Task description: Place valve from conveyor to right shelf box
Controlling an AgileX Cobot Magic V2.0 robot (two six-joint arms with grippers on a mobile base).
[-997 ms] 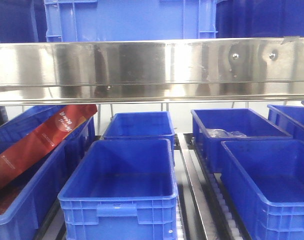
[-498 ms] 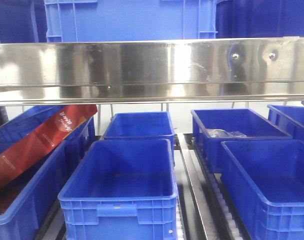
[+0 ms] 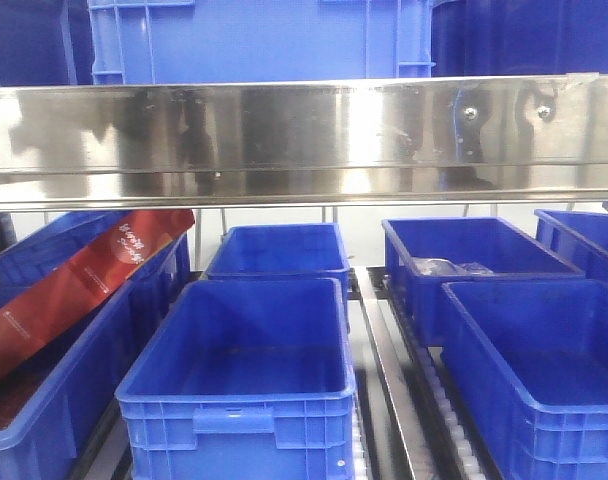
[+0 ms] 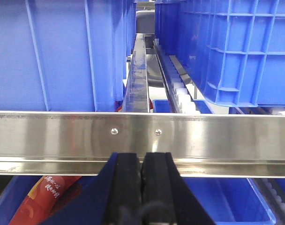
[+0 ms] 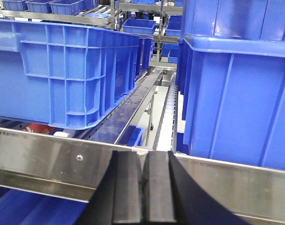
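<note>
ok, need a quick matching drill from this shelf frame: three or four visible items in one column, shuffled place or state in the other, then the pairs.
Items
1. long red printed foil packet
2. clear crinkled plastic bag
3. shiny stainless steel shelf rail
4. left gripper with black rubber pads

Places or states
A. spans the whole front view above the lower bins
B. leaning tilted in the far-left blue plastic bin
C. pads pressed together, nothing between them
D. lying in the rear blue bin right of centre

Pairs: 1-B, 2-D, 3-A, 4-C
</note>
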